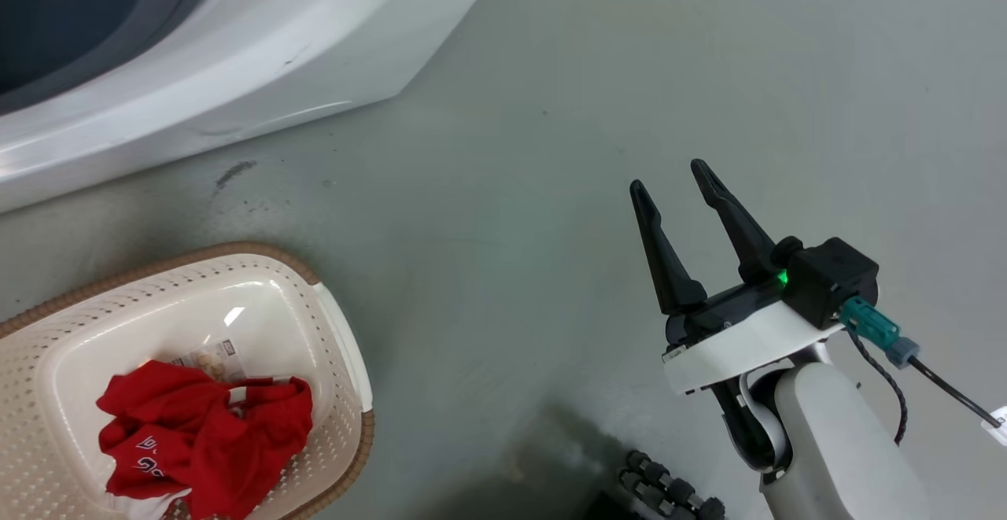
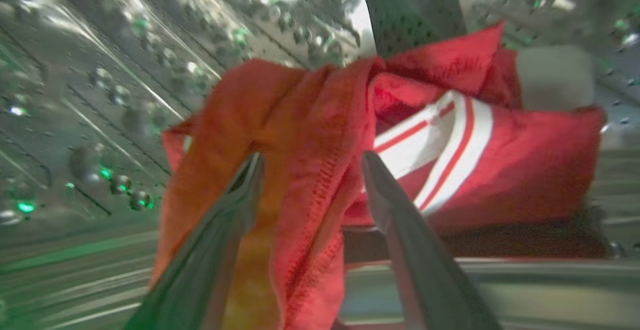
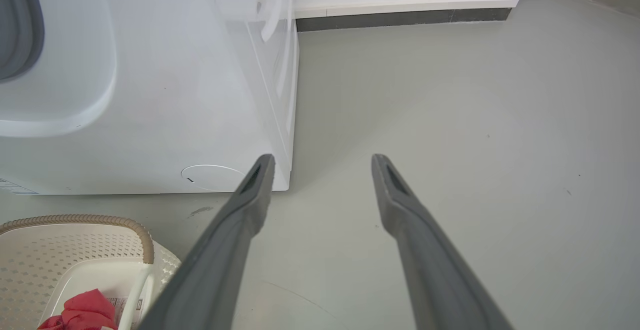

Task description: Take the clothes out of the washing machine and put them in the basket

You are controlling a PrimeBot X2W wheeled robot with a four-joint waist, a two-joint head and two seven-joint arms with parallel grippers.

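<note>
The red clothes [image 2: 450, 135] lie bunched in the washer drum [image 2: 125, 70]. My left gripper [image 2: 312, 160] is spread wide astride a fold, placed to pinch it. One garment [image 1: 204, 433] sits in the basket [image 1: 346, 363]. My right gripper [image 1: 668, 175] hangs unclenched and empty over the floor [image 1: 551, 71], out of the way.

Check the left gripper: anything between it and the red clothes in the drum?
Nothing visible. The left gripper is open inside the steel drum, and a fold of the clothes already lies between its fingers, with no other thing in the way.
</note>
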